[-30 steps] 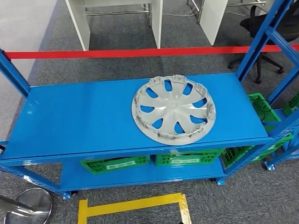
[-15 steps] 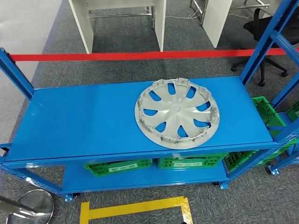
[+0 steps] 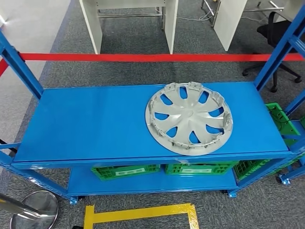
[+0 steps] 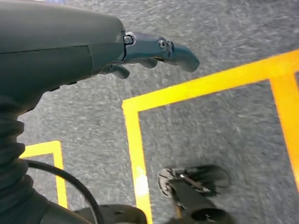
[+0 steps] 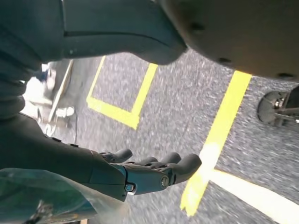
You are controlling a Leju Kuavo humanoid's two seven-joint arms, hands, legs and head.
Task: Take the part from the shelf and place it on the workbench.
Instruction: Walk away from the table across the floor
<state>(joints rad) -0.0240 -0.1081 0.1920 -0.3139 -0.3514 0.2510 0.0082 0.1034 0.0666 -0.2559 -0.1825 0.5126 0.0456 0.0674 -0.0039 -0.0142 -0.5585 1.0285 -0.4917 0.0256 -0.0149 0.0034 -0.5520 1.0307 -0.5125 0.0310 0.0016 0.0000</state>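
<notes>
Hubcap [image 3: 188, 118] flat on blue shelf [image 3: 90, 124]; left hand [image 4: 151, 49], right hand [image 5: 148, 172] empty, fingers loosely extended.

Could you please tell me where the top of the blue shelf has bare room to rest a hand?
The blue metal shelf top is bare across its whole left half, from the left upright to the silver plastic hubcap. A narrower free strip lies between the hubcap and the right end. The hubcap nearly spans the depth there, so front and back margins are tight.

left hand [image 4: 155, 49]: dark fingers, screws | right hand [image 5: 148, 172]: same | black cable
</notes>
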